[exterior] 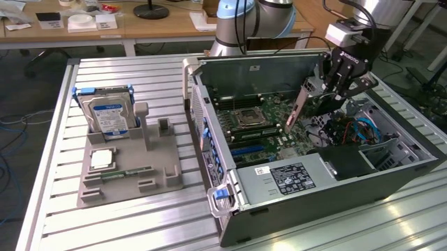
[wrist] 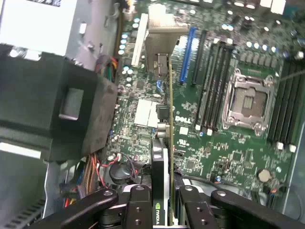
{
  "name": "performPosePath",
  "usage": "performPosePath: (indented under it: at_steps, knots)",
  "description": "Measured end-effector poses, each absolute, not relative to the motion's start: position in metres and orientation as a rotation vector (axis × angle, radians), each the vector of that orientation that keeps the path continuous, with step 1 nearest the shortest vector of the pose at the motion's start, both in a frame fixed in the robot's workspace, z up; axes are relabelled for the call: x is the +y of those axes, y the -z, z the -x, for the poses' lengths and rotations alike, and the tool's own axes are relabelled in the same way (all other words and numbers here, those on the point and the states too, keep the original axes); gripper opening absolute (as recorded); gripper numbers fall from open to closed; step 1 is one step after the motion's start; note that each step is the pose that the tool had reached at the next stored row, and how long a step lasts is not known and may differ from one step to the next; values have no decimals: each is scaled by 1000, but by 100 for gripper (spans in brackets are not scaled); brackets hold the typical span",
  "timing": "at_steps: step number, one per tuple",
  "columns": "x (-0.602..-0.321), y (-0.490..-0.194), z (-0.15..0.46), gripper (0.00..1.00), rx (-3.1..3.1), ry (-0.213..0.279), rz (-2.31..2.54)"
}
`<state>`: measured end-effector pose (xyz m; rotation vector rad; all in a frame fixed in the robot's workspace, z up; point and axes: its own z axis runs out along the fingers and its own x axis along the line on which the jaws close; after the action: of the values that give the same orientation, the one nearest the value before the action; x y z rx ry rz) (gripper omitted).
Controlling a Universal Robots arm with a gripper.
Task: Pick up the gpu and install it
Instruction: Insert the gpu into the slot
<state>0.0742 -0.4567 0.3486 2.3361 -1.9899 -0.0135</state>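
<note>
The gripper [exterior: 336,93], jaws narrowly closed on the gpu [exterior: 306,105], holds the card edge-down and tilted above the motherboard [exterior: 260,133] beside the blue slot, inside the open computer case [exterior: 335,191]

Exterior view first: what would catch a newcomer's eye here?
The gripper holds the gpu on edge over the motherboard inside the open case, at the exterior view's right. At the exterior view's left, a hard drive stands on edge in a grey holder.
</note>
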Motion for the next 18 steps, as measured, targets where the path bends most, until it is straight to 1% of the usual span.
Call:
performPosePath:
  at_steps: [1,2,18]
  knots:
    - [-457,-348,-74,27,-1999,14,-2328]
    - [-457,-354,-74,27,-1999,14,-2328]
    - [-457,-354,-73,27,-2016,13,-2315]
